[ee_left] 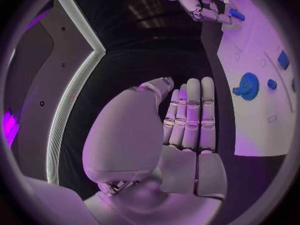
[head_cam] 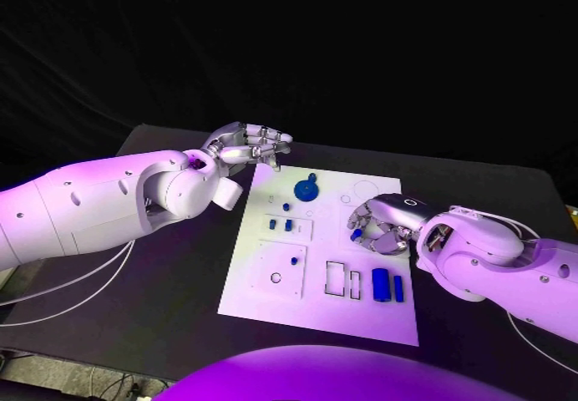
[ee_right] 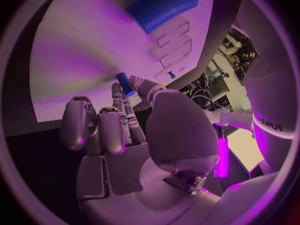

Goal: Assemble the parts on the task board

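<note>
Over the task board (head_cam: 259, 288) mid-right, right hand (head_cam: 383, 227) is pinching a small blue peg (ee_right: 125, 83) at fingertips, long axis pointing at board. Left hand (head_cam: 250, 144), fingers together & holding nothing, is hovering farther off by the gear (head_cam: 306, 190).

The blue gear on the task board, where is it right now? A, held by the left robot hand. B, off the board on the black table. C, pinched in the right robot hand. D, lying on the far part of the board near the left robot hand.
D: the blue gear lies flat on the far part of the white task board, just in front of the empty left robot hand.
</note>
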Available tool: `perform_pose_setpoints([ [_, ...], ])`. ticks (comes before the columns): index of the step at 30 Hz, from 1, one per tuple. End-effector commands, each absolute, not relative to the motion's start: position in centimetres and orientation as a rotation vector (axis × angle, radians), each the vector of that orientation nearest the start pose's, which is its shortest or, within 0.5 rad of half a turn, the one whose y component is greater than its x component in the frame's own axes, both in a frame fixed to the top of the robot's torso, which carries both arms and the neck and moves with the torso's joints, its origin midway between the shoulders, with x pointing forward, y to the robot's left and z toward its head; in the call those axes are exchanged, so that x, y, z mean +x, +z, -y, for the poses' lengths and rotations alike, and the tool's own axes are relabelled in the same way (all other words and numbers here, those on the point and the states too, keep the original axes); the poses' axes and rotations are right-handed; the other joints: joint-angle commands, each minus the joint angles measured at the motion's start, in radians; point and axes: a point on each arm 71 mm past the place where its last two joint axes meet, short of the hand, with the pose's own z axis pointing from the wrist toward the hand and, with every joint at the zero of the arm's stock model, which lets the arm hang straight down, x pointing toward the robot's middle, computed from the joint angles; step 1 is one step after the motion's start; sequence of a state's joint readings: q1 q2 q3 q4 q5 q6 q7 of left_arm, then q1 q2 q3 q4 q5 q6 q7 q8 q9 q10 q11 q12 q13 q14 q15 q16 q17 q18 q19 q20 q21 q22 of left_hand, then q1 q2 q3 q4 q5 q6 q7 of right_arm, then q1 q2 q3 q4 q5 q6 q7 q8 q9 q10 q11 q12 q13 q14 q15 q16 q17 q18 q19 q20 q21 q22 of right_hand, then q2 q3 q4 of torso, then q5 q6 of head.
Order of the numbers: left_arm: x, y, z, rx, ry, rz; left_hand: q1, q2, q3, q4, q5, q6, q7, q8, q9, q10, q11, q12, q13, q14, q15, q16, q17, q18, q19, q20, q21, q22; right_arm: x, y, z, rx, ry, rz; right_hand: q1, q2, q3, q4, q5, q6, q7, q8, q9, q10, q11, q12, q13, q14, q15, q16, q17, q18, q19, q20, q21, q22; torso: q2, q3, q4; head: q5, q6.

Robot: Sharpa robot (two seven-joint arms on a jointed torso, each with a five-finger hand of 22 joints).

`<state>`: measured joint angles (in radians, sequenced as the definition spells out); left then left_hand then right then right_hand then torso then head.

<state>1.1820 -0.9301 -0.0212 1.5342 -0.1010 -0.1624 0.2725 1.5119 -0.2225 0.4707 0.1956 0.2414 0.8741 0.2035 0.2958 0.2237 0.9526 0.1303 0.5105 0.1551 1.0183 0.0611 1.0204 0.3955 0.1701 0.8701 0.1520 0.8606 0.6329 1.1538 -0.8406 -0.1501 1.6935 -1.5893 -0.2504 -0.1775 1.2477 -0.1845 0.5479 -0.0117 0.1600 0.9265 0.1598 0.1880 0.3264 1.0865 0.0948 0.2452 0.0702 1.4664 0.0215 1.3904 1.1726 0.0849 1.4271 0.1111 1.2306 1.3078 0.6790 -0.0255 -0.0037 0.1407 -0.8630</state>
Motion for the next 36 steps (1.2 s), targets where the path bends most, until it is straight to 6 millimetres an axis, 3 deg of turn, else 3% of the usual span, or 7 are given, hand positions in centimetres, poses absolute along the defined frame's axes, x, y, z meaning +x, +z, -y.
perform_pose_setpoints([
  [1, 48.1, -18.4, -23.7, -1.063, -1.550, -1.596, -0.011, 0.003, -0.001, -0.004, 0.004, -0.009, 0.001, -0.003, 0.000, -0.005, 0.002, 0.003, 0.001, -0.006, -0.001, 0.000, -0.001, 0.013, -0.005, 0.004, -0.005, 0.000, 41.8, -23.3, 14.9, -0.376, 0.706, -1.810, -0.003, 0.004, 0.008, 0.001, -0.007, 0.010, 0.001, -0.005, -0.001, 0.011, 0.000, -0.008, -0.001, 0.027, -0.009, 0.007, 0.003, -0.012, 0.008, 0.002, 0.006, 0.102, -0.001, 0.0003, -0.0010, 0.001, -0.002],
  [10, 48.1, -18.4, -23.8, -1.064, -1.548, -1.599, -0.011, 0.003, -0.001, -0.004, 0.004, -0.009, 0.001, -0.003, 0.000, -0.005, 0.002, 0.003, 0.001, -0.006, -0.001, 0.000, -0.001, 0.013, -0.005, 0.004, -0.005, 0.000, 41.8, -23.3, 14.9, -0.366, 0.707, -1.808, -0.002, 0.018, 0.033, 0.008, -0.016, 0.057, -0.003, 0.014, 0.007, 0.063, -0.010, -0.008, 0.003, 0.030, -0.017, 0.013, 0.009, -0.017, 0.019, -0.004, 0.029, 0.116, -0.002, 0.0003, -0.0001, 0.000, -0.003],
  [11, 48.1, -18.4, -23.8, -1.064, -1.548, -1.599, -0.011, 0.003, -0.001, -0.004, 0.004, -0.009, 0.001, -0.003, 0.000, -0.005, 0.002, 0.003, 0.001, -0.006, -0.001, 0.000, -0.001, 0.013, -0.005, 0.004, -0.005, 0.000, 41.9, -23.2, 15.0, -0.364, 0.706, -1.807, 0.004, 0.027, 0.042, 0.007, -0.048, 0.067, -0.006, 0.019, 0.010, 0.070, -0.011, -0.011, 0.004, 0.030, -0.019, 0.014, 0.010, -0.017, 0.020, -0.006, 0.031, 0.118, -0.001, 0.0002, 0.0000, 0.000, -0.003],
  [15, 48.0, -18.4, -23.8, -1.065, -1.548, -1.600, -0.011, 0.003, -0.001, -0.004, 0.004, -0.009, 0.001, -0.003, 0.000, -0.005, 0.002, 0.003, 0.001, -0.006, -0.001, 0.000, -0.001, 0.013, -0.005, 0.004, -0.005, 0.000, 41.9, -23.2, 15.0, -0.359, 0.702, -1.804, 0.019, 0.051, 0.069, 0.002, -0.095, 0.090, -0.010, 0.033, 0.017, 0.079, -0.015, -0.019, 0.004, 0.030, -0.022, 0.016, 0.011, -0.018, 0.021, -0.009, 0.035, 0.122, -0.001, 0.0003, 0.0001, 0.000, -0.003],
  [18, 48.1, -18.4, -23.8, -1.065, -1.547, -1.600, -0.011, 0.003, -0.001, -0.004, 0.004, -0.009, 0.001, -0.003, 0.000, -0.005, 0.002, 0.003, 0.001, -0.006, -0.001, 0.000, -0.001, 0.013, -0.005, 0.004, -0.005, 0.000, 41.9, -23.2, 15.0, -0.355, 0.701, -1.796, 0.031, 0.078, 0.090, -0.001, -0.108, 0.107, -0.018, 0.048, 0.027, 0.095, -0.022, -0.020, 0.007, 0.031, -0.027, 0.017, 0.012, -0.019, 0.023, -0.012, 0.039, 0.126, -0.001, 0.0002, -0.0001, -0.001, -0.004],
  [22, 48.1, -18.4, -23.8, -1.065, -1.547, -1.601, -0.011, 0.003, -0.001, -0.004, 0.004, -0.009, 0.001, -0.003, 0.000, -0.005, 0.002, 0.003, 0.001, -0.006, -0.001, 0.000, -0.001, 0.013, -0.005, 0.004, -0.005, 0.000, 41.9, -23.0, 15.0, -0.345, 0.702, -1.771, 0.039, 0.092, 0.105, -0.008, -0.109, 0.115, -0.023, 0.061, 0.038, 0.107, -0.026, -0.022, 0.009, 0.034, -0.030, 0.022, 0.022, -0.022, 0.029, -0.016, 0.054, 0.134, -0.001, 0.0003, 0.0001, -0.001, -0.004],
  [36, 48.1, -18.4, -23.9, -1.067, -1.543, -1.600, -0.012, 0.004, 0.000, -0.006, 0.004, -0.009, 0.001, -0.002, 0.000, -0.007, 0.002, 0.006, 0.002, -0.006, -0.002, 0.001, -0.001, 0.013, -0.003, 0.004, -0.006, 0.000, 41.0, -21.4, 15.1, -0.295, 0.762, -1.721, 0.044, 0.087, 0.114, -0.023, -0.109, 0.112, -0.022, 0.070, 0.048, 0.109, -0.026, -0.031, 0.008, 0.033, -0.032, 0.022, 0.019, -0.023, 0.030, -0.018, 0.056, 0.136, -0.003, -0.0005, 0.0008, 0.002, -0.004],
])
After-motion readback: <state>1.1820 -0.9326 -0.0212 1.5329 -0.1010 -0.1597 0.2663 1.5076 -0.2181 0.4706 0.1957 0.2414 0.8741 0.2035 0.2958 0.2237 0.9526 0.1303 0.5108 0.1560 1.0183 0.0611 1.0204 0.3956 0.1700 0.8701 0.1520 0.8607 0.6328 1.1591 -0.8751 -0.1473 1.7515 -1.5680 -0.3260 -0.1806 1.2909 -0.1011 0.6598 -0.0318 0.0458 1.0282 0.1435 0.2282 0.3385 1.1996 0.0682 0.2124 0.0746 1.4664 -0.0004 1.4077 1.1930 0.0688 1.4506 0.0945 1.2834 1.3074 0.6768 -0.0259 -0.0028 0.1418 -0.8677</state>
